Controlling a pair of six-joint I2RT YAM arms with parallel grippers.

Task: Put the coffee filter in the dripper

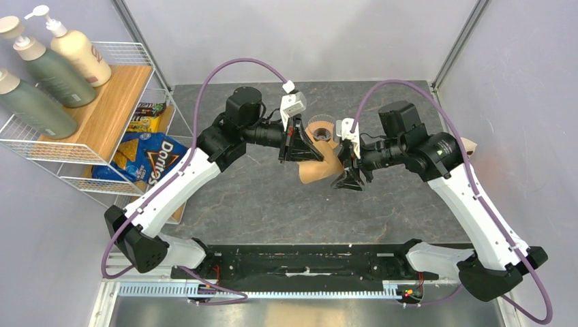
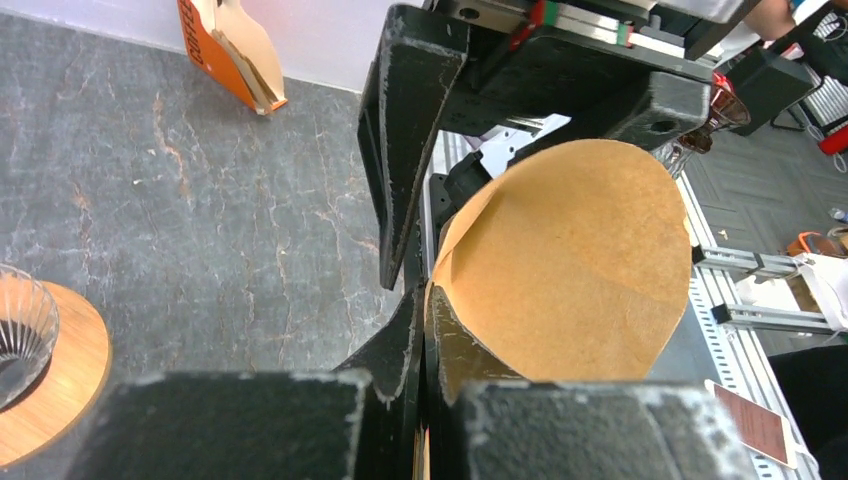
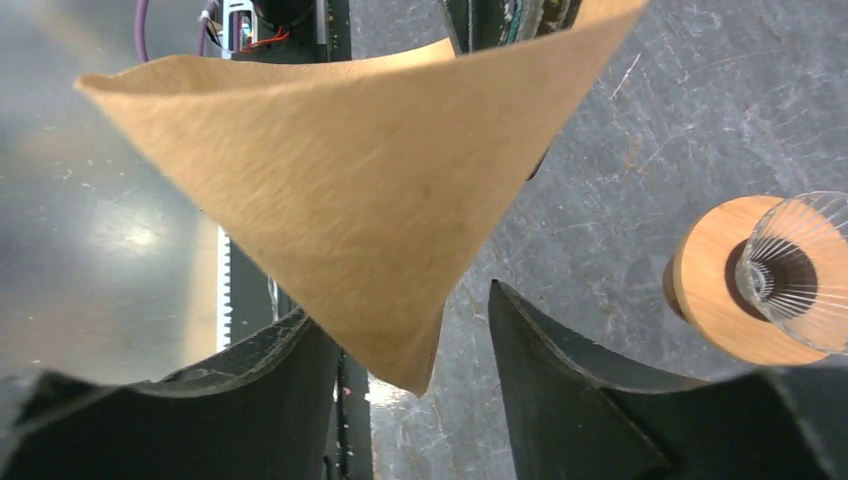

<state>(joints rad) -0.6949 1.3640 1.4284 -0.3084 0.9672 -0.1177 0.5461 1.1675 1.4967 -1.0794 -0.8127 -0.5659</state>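
Observation:
The coffee filter (image 1: 319, 167), a tan paper cone opened out, hangs in the air between my two grippers above the middle of the table. My left gripper (image 1: 304, 147) is shut on its edge; the left wrist view shows the paper (image 2: 580, 270) pinched between the closed fingers (image 2: 425, 300). My right gripper (image 1: 347, 178) is open, and the filter's pointed tip (image 3: 340, 190) sits between its spread fingers (image 3: 398, 300). The dripper (image 1: 319, 129), clear ribbed glass on a round wood collar, stands on the table just behind the grippers. It also shows in the right wrist view (image 3: 800, 265) and the left wrist view (image 2: 20, 330).
A wire rack (image 1: 41, 146) with a wood shelf and pump bottles (image 1: 51, 71) stands at the far left, with a Doritos bag (image 1: 146, 160) beneath it. An orange holder with more brown papers (image 2: 230, 50) stands by the right wall, right of the right arm (image 1: 470, 144).

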